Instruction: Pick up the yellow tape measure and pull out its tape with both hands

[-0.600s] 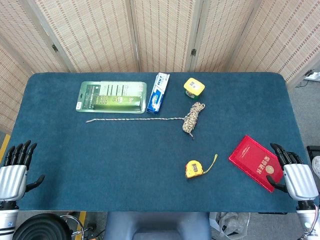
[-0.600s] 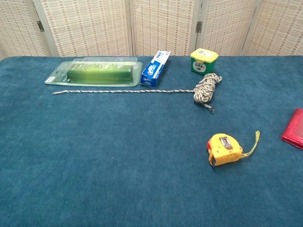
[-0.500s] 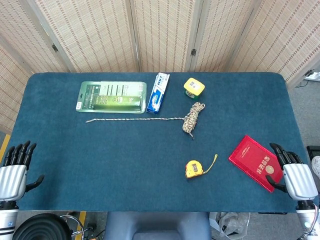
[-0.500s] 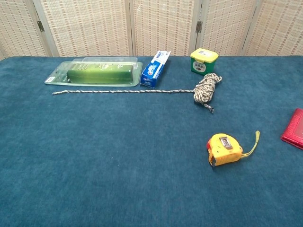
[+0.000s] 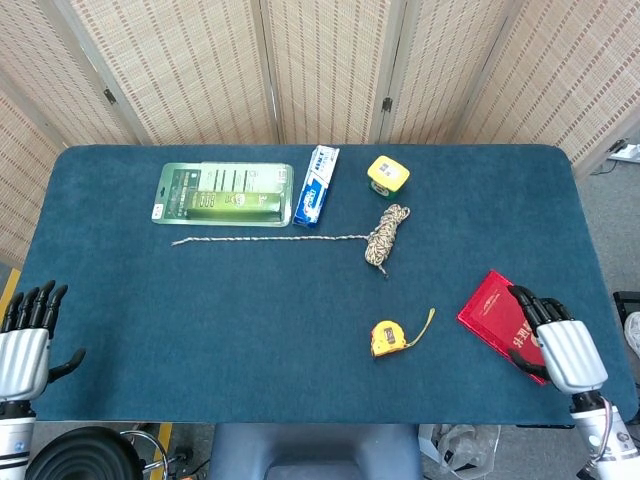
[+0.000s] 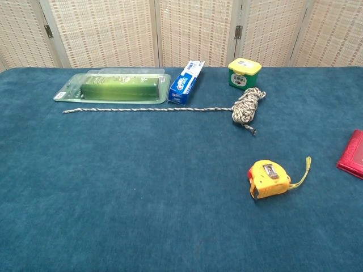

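I judge the tape measure [image 5: 389,338], near the desk's front edge, rigid and compact; I am not gripping its case sides. Both hands' fingers are released, empty.

My left hand [image 5: 24,345] has a silver-grey metal back and slim black fingers [image 5: 32,304], with a black thumb. My right hand [image 5: 562,345] looks the same: pale silver shell, black fingers, and a white wrist with a thin cable beside it.
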